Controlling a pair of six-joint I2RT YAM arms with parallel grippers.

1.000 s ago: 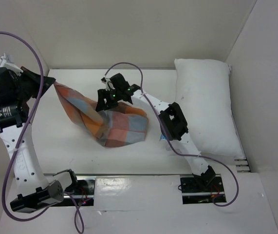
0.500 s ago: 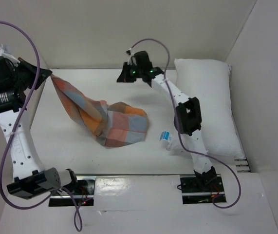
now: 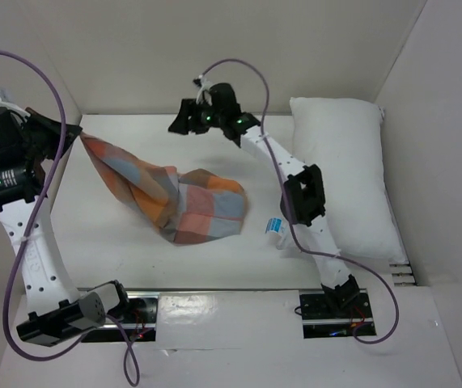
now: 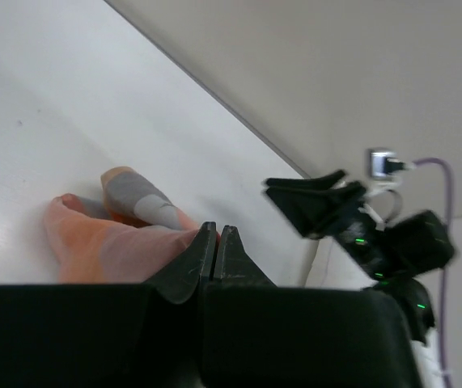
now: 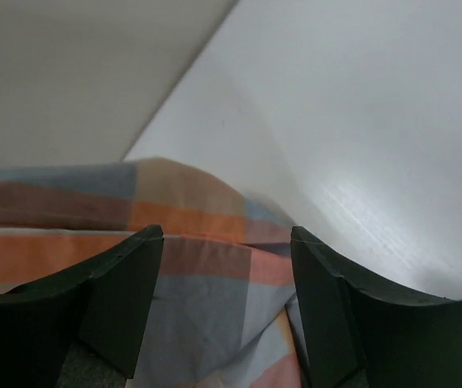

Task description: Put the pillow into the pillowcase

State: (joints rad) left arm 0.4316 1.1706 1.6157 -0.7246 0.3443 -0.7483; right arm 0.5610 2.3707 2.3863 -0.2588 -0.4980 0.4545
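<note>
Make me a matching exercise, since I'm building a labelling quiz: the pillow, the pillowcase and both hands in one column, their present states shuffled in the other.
1. plump white rectangular pillow
2. thin orange-and-blue checked fabric pillowcase
3. left hand
4. right hand

A. open, holding nothing
B. one end lifted, the rest heaped on the table
C. lying along the table's right side
D. shut on the checked fabric

Pairs: 1-C, 2-B, 3-D, 4-A
</note>
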